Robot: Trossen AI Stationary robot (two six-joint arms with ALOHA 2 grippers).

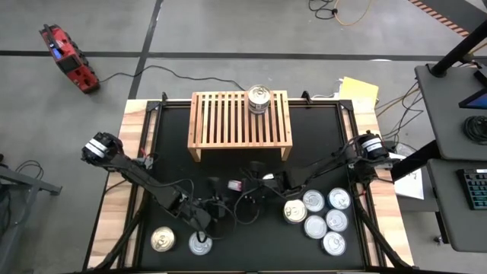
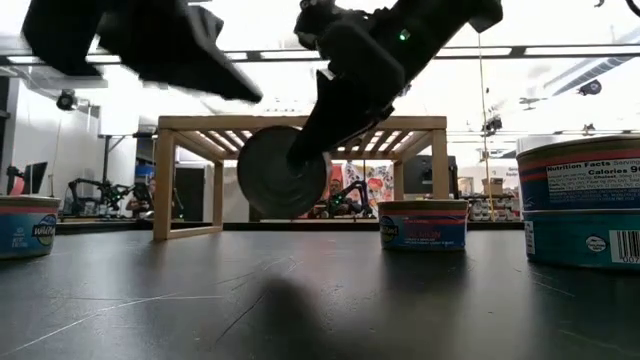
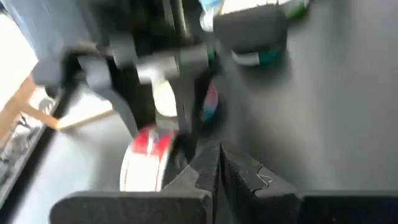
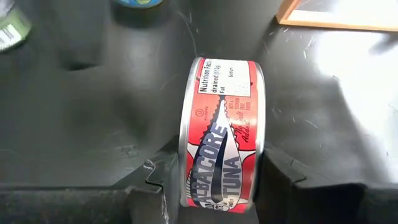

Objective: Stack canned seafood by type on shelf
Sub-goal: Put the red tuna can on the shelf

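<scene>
A red "Albacore Tuna" tin point(image 4: 221, 137) sits in my right gripper point(image 4: 221, 183), above the mat in front of the shelf point(image 1: 240, 118); the low view shows it as a round disc point(image 2: 272, 175). One silver-lidded tin point(image 1: 259, 99) stands on the slatted top's right part. My left gripper point(image 3: 217, 171) is shut and empty, hovering near the table's middle point(image 1: 215, 205), just left and nearer than the red tin point(image 3: 146, 158). Two tins point(image 1: 162, 240) point(image 1: 200, 243) rest on their bases at the near left. Several more tins point(image 1: 315, 226) stand in a cluster at the near right. My right gripper pinches the red tin between its two fingers point(image 4: 160, 183), one on each flat end point(image 2: 265, 180), with the labelled side wall point(image 4: 221, 93) facing the wrist camera. The fingers slant down from the table's right. The tin stands on edge, lifted clear of the mat.
The black mat point(image 1: 175, 152) between the shelf and the tins is bare. Wooden table edges point(image 1: 131, 152) flank the mat. Blue-labelled tins point(image 2: 423, 223) point(image 2: 580, 200) stand close in the low view. Cables and a red tool point(image 1: 68, 61) lie on the floor beyond.
</scene>
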